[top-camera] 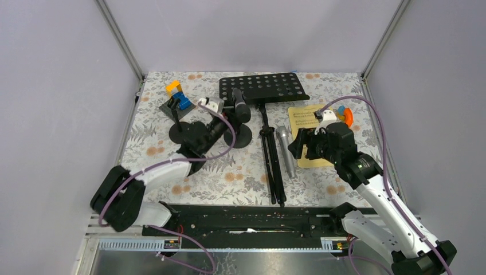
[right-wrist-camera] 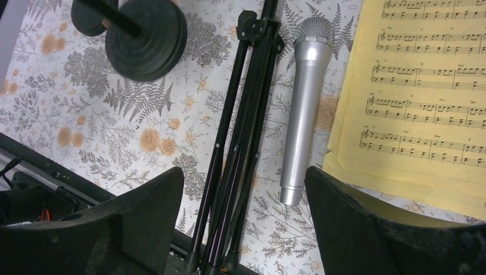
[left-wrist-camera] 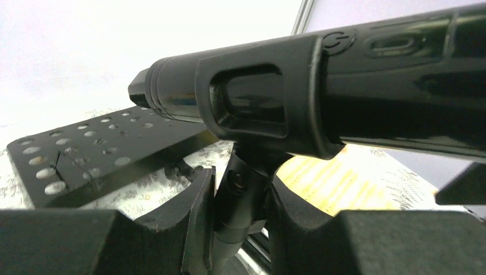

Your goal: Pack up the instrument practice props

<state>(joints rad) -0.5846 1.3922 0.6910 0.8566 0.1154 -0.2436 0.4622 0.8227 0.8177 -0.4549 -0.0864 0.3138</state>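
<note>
On the flowered table [top-camera: 240,177], left of its middle, we see the left pincer [left-wrist-camera: 240,179] closed on the thin stem of a post [left-wrist-camera: 232,226], one pad pressed to each side just under the clip. The black mic [left-wrist-camera: 344,74] lies across that clip, directly above the fingers, its narrow end pointing toward the rack [left-wrist-camera: 86,154]. The other post [top-camera: 182,134] stands just left of this pincer, near the block build [top-camera: 176,94]. Over the right half, the right pincer [right-wrist-camera: 245,172] hangs with its jaws wide and nothing in them. Below it the silver mic [right-wrist-camera: 304,114] lies flat. In the wrist view it sits between the two fingers, nearer the right one, with its grille end away from the pincer; how far below, we cannot tell. The folded legs [right-wrist-camera: 235,143] lie just beside it on its left and the sheet [right-wrist-camera: 424,86] just beside it on its right. An orange toy [top-camera: 344,116] sits at the sheet's far corner. The sheet bears printed staves of notes, and the small letters above them are chord names such as Am and F. A round moulded mark on the black mic near the clip is unreadable.
</note>
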